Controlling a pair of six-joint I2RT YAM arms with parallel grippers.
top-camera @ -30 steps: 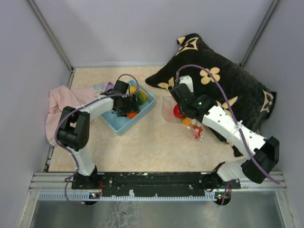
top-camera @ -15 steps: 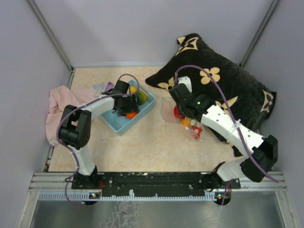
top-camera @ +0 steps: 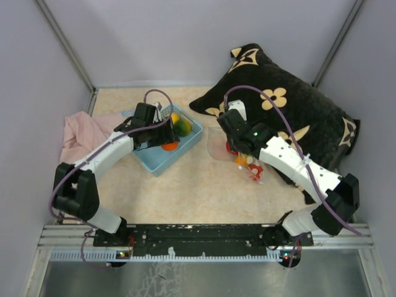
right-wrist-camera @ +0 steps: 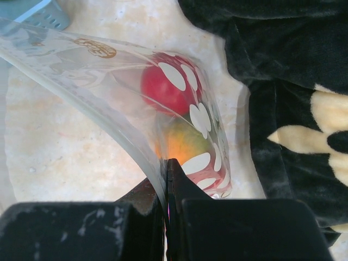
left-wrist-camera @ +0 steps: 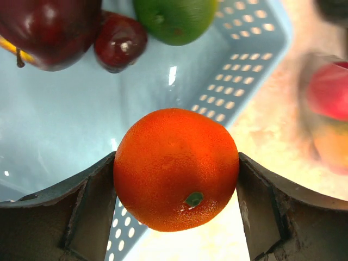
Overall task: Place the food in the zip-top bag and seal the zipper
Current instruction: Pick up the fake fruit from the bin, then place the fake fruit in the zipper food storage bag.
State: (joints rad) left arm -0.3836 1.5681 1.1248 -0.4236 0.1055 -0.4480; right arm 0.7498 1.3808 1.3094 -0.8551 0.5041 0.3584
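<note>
My left gripper (top-camera: 162,143) is shut on an orange toy fruit (left-wrist-camera: 176,168), held just above the light-blue basket (top-camera: 185,141); the fruit also shows in the top view (top-camera: 168,146). Dark purple (left-wrist-camera: 49,30), dark red (left-wrist-camera: 119,42) and green (left-wrist-camera: 174,19) fruits lie in the basket. My right gripper (right-wrist-camera: 167,166) is shut on the upper edge of the clear dotted zip-top bag (right-wrist-camera: 179,117), lifting its mouth open. A red fruit (right-wrist-camera: 166,87) and an orange-yellow one (right-wrist-camera: 182,142) lie inside the bag. The bag sits right of the basket (top-camera: 241,158).
A black pillow with cream flowers (top-camera: 291,111) lies at the back right, close to the bag's far side. A pink cloth (top-camera: 80,133) lies left of the basket. Grey walls enclose the beige table (top-camera: 185,192).
My left gripper has risen out of the basket with the orange fruit and its arm has swung back to the left. The right gripper has shifted slightly left, still holding the bag.
</note>
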